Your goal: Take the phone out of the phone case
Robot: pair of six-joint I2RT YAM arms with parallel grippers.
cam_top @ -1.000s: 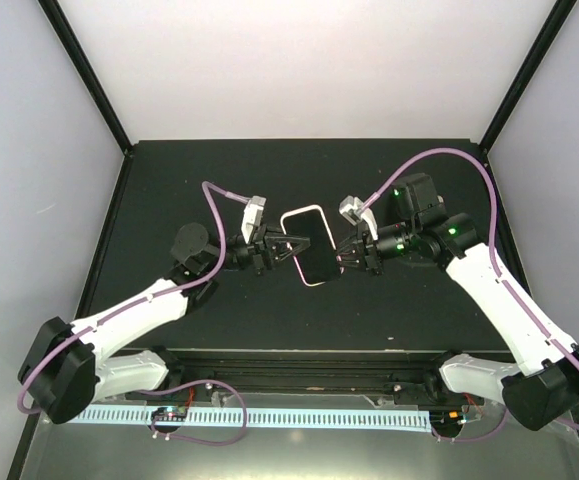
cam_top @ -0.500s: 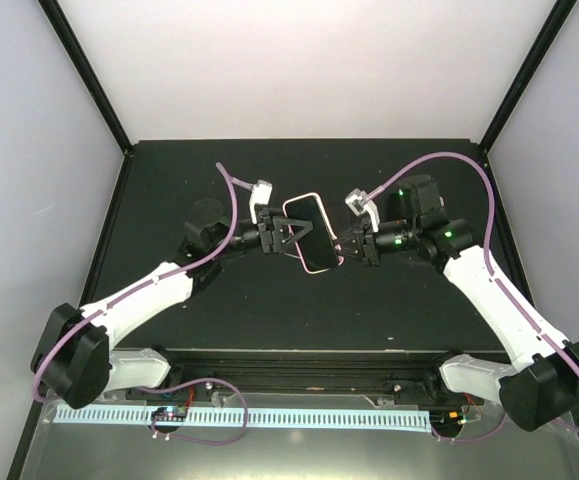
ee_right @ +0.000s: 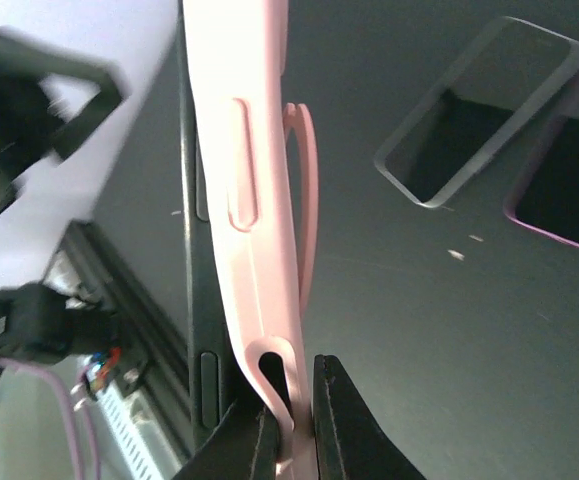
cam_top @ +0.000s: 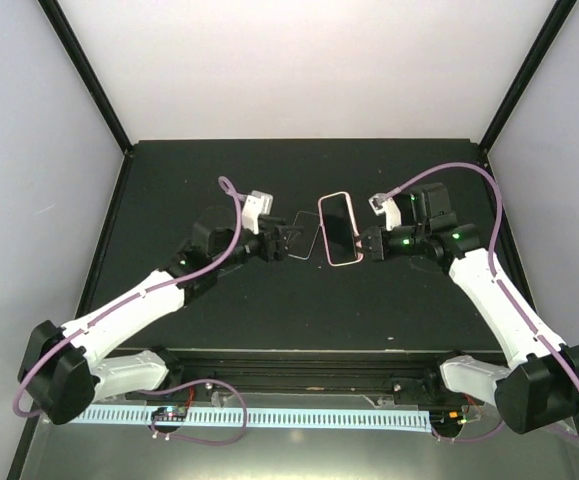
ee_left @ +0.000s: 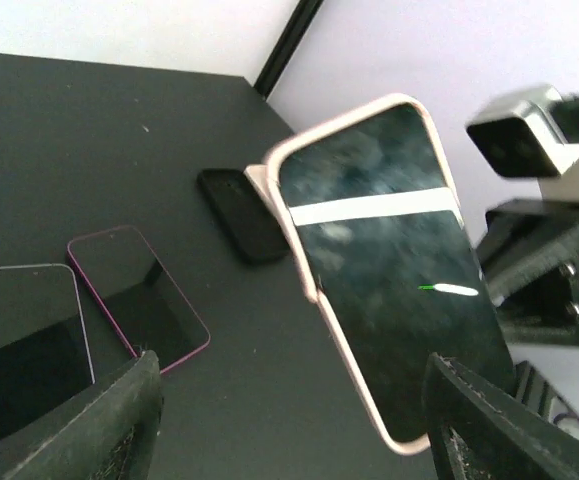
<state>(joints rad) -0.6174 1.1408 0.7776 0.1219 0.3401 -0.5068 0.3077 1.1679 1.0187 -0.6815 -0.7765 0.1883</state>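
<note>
Over the last second the left gripper [cam_top: 291, 238] has let go of the phone [cam_top: 341, 228] and drawn back to its left. The phone itself has swung rightward with the right arm and now stands more on edge. The left gripper's jaws are wide apart and hold nothing, and in its wrist view the screen hangs clear of both fingers.

The phone is in the air above the surface [cam_top: 219, 180], partly out of its pink case [ee_right: 254, 150], with the case's side peeled off one long edge. Below and left of the phone lie a grey case [ee_left: 29, 340], a purple case [ee_left: 139, 300] and a black handset [ee_left: 241, 213].

On the phone's right, the right gripper [ee_right: 291, 425] is pinched tight on a thin lip of the case at one end.

The phone is likely stiff, glassy and slippery, and breakable if dropped. The case looks soft and will stretch rather than hold firm. I would take the phone by its bare edge near a corner, where the rim can be peeled back. That thin pinch on the case may slip.
</note>
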